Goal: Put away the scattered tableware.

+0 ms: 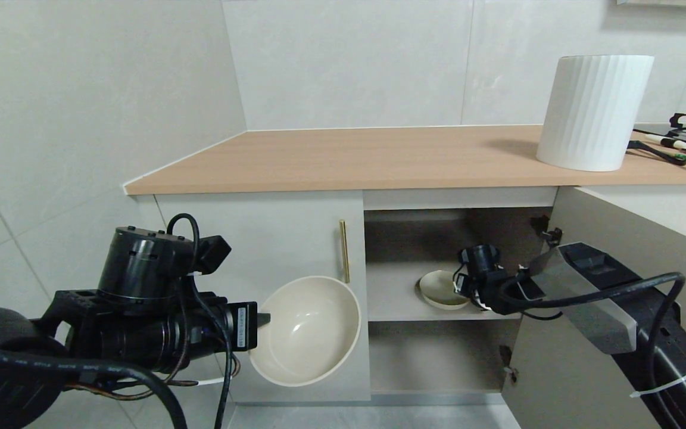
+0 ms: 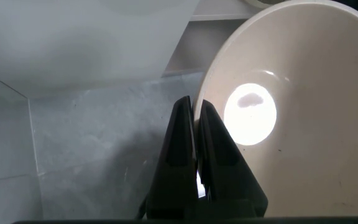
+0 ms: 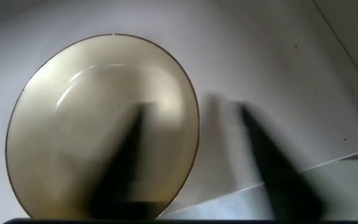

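Two pieces of tableware: one cream bowl (image 1: 310, 330) and one pale plate (image 1: 438, 289). The left hand (image 1: 264, 319) was pinched shut on the bowl's rim, holding it tilted in front of the closed cabinet door (image 1: 271, 238), low beside its brass handle (image 1: 343, 250). The right hand (image 1: 468, 289) stood spread wide inside the open cabinet, gripping nothing, one finger over the plate, which lay flat on the shelf (image 1: 396, 301). Above, the wooden surface (image 1: 349, 158) carried one white ribbed canister (image 1: 593, 110) and a few utensils (image 1: 673, 149) at its right end. Pale tiled walls (image 1: 81, 107) met in the corner.
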